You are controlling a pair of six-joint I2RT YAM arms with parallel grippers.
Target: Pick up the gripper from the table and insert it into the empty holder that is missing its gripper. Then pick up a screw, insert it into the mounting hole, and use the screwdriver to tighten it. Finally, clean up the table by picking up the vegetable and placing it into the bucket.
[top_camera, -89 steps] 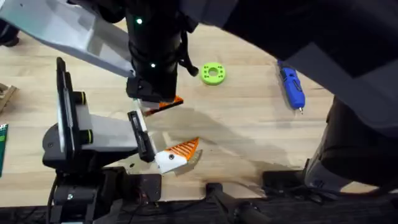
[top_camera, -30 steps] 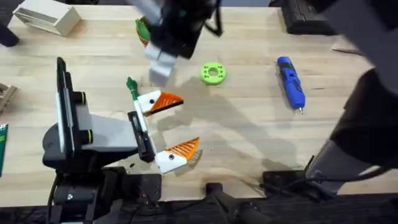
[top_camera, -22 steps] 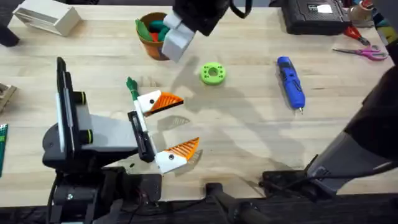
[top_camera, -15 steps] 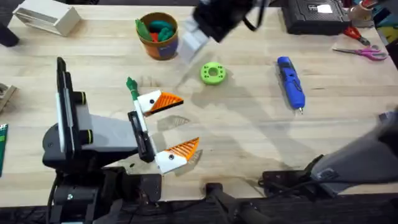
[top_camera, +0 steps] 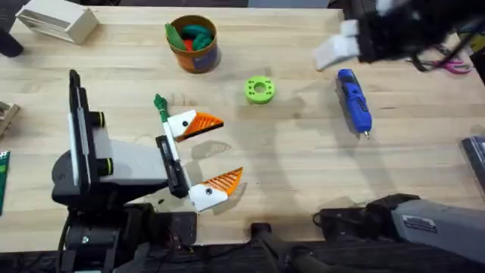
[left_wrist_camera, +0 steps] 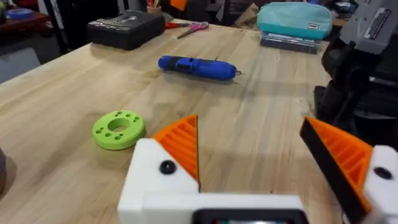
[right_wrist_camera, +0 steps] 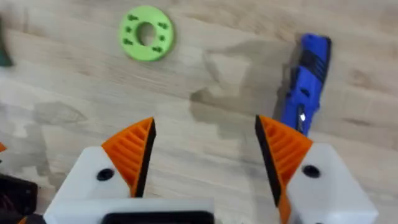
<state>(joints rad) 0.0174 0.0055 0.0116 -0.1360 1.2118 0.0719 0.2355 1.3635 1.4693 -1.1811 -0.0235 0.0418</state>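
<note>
My left gripper stands open and still at the lower left. Its far finger is the white holder, and the orange ribbed gripper sits in it; a small dark round spot marks the holder's side. The dark green vegetable lies on the table, touching that finger's far side. My right gripper hangs open and empty just left of the blue screwdriver. The orange bucket stands at the back with green and red pieces inside.
A bright green ring lies mid-table. A white box sits at the back left, pink scissors at the far right. In the left wrist view a black case and a teal pouch lie beyond the screwdriver.
My right arm has swung away from the left gripper's far finger, across the back of the table to the right, and now hangs by the screwdriver. The left arm has not moved.
</note>
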